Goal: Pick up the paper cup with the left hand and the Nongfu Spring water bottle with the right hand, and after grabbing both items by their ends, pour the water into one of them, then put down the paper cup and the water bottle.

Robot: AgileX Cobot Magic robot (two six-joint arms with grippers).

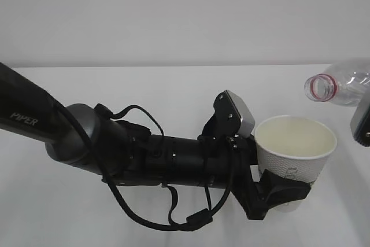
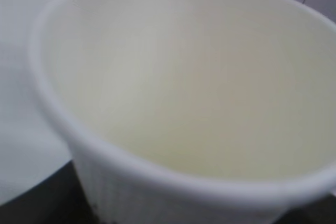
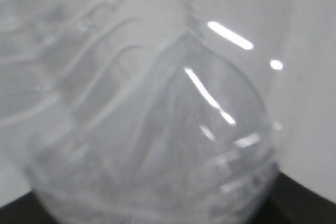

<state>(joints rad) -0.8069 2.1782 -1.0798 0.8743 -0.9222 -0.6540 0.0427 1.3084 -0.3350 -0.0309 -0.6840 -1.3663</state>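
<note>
One paper cup (image 1: 296, 146) was grasped in left hand (image 1: 281, 194) jaws; one Nongfu Spring water bottle (image 1: 340, 88), tilted above-right, was in right hand (image 1: 362, 124) jaws, grip unclear.

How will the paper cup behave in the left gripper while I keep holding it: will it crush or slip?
The paper cup looks thin-walled, so a harder squeeze probably dents it. The left gripper holds it around the middle, but it may wobble. No water shows inside, so it is likely light.

Paper cup (image 1: 296, 152): matt white paper, cream smooth inside, faintly embossed wall. Water bottle (image 1: 338, 88): clear glossy ribbed plastic. Left gripper (image 1: 276, 192): matt black plastic. Tabletop (image 1: 144, 91): smooth matt white.
</note>
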